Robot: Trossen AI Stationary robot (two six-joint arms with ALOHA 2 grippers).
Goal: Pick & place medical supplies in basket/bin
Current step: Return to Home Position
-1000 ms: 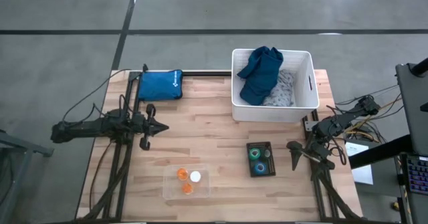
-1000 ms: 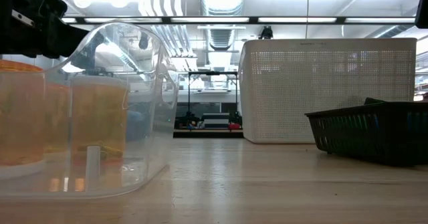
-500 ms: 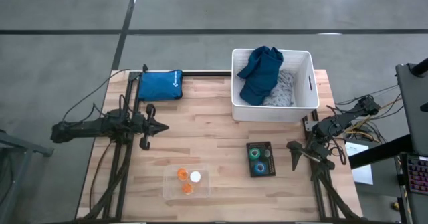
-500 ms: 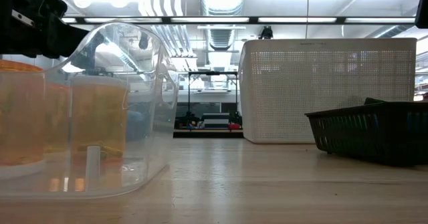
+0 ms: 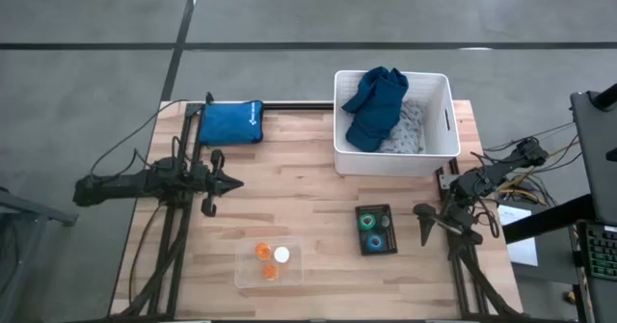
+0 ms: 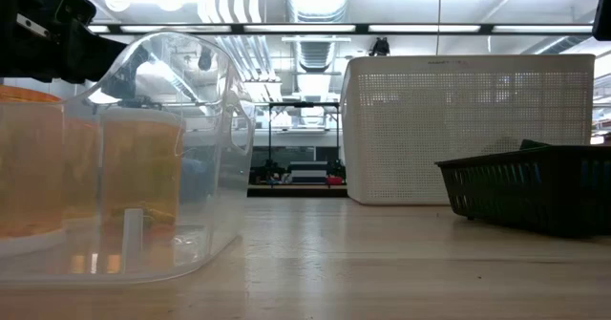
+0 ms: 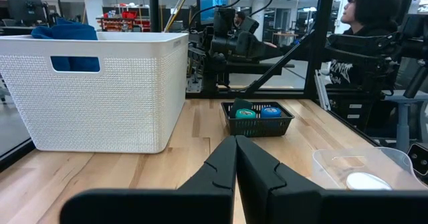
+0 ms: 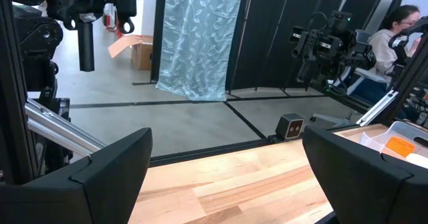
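Both idle. The left arm [image 5: 145, 183] is folded at the left edge, left pincer [image 5: 229, 181] w/ fingers pressed together, empty. The right arm [image 5: 482, 180] is folded at the right edge, right pincer [image 5: 424, 225] spread wide, empty. The dark blue cloth [image 5: 374, 106] lies on the pale grey patterned cloth [image 5: 410, 130] inside the large white plastic tub [image 5: 445, 121]. The green & blue tape rolls [image 5: 366, 223] are in a small dark mesh basket [image 5: 375, 210]; the orange & white round caps [image 5: 261, 252] are in a clear plastic tray [image 5: 246, 275]. Vs 1 s ago: no change, arms in same pose.
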